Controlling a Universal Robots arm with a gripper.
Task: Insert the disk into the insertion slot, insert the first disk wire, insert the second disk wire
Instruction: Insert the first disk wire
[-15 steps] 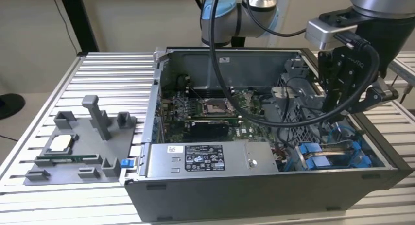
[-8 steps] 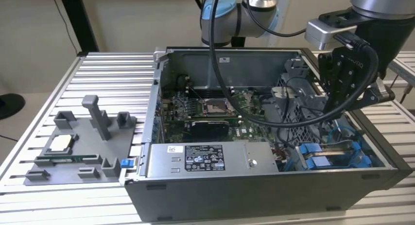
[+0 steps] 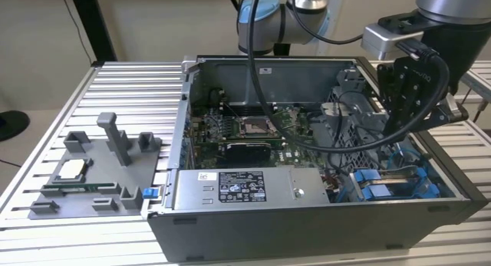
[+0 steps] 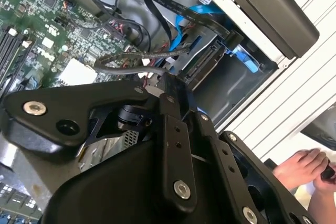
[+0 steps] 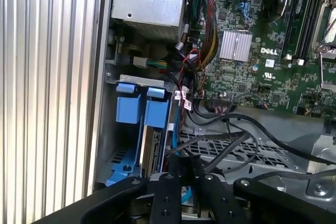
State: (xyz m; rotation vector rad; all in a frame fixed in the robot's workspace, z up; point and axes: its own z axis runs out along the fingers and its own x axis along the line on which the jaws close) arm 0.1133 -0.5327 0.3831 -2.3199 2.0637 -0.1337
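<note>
The gripper (image 5: 185,170) hovers close over the insertion slot (image 5: 110,129). It is closed, but I cannot tell whether it has hold of anything. The disk (image 5: 151,148) sits in its blue carrier inside that slot, just ahead of the gripper. Black cables (image 5: 231,142) cross close beside the gripper.

Silver arm (image 3: 449,4), pale-blue joint cap (image 3: 257,16), black pincer (image 5: 185,169), silver screws (image 4: 182,189), black cables (image 3: 252,65).
</note>
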